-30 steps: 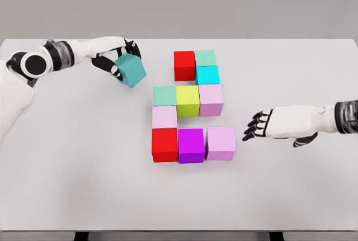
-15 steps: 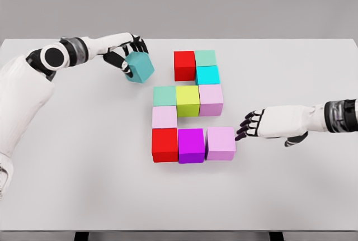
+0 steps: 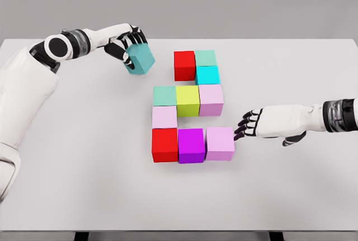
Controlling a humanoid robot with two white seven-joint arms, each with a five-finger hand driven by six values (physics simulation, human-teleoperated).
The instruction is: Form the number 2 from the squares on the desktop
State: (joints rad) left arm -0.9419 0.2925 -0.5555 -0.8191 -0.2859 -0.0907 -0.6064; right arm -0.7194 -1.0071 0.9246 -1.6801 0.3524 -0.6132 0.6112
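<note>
My left hand point(image 3: 127, 44) is shut on a teal cube point(image 3: 140, 59), holding it tilted above the table, left of the red cube point(image 3: 184, 65) at the top of the figure. The figure on the white table point(image 3: 84, 157) has a top row of red and mint point(image 3: 205, 57) cubes, then cyan point(image 3: 207, 75), then a middle row of mint point(image 3: 164, 95), yellow-green point(image 3: 188, 100) and pink point(image 3: 211, 99). Below are a pale pink cube point(image 3: 164, 117) and a bottom row of red point(image 3: 164, 145), purple point(image 3: 191, 145) and pink point(image 3: 220, 143). My right hand point(image 3: 246, 125) is open, fingertips at that last pink cube's right side.
The table's front edge point(image 3: 179, 230) runs along the bottom of the view. A grey wall point(image 3: 224, 0) stands behind the table's far edge.
The left hand has carried the teal cube right and slightly farther back, toward the top red cube. The right hand has slid left until its fingertips reach the bottom-right pink cube.
</note>
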